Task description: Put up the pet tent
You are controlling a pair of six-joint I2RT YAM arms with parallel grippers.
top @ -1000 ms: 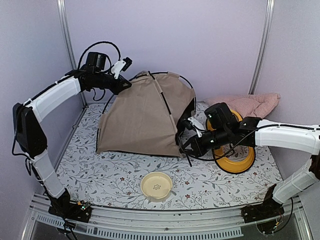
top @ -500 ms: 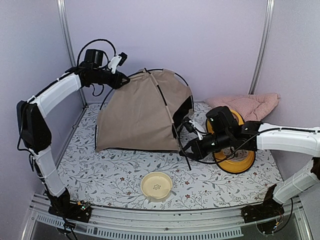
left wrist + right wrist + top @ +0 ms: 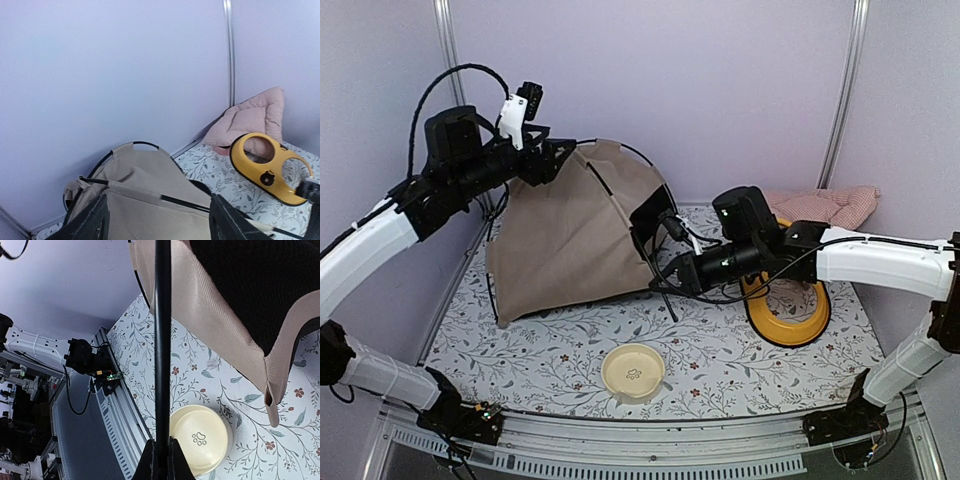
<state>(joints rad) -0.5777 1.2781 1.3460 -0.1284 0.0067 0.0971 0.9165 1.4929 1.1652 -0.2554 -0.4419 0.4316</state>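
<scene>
Tan fabric of the pet tent (image 3: 570, 235) rises as a leaning dome over the back left part of the bench (image 3: 535, 350), which is covered in a floral print. Its lower edge is held up off the cover on the right, and its dark doorway faces right, toward the right arm.

The left end effector (image 3: 548, 158) hovers at the tent's peak. In the left wrist view its fingers (image 3: 95, 222) stand spread wide, with the top seam and a thin pole section lying between and below them. Neither finger clearly presses on the fabric.

The right end effector (image 3: 160, 446) sits low at the doorway side with its fingers pressed together, pinching a thin black pole (image 3: 162, 340) of the tent. In the right wrist view that pole runs straight up from the fingertips, alongside the beige hem of the doorway.

A cream bowl (image 3: 633, 371) with a paw print stands near the front edge of the bench, apart from the tent. A yellow feeder tray (image 3: 790, 322) lies to the right, partly hidden behind the right arm. A pink checked cushion (image 3: 825, 208) rests against the back wall in the right corner.
</scene>
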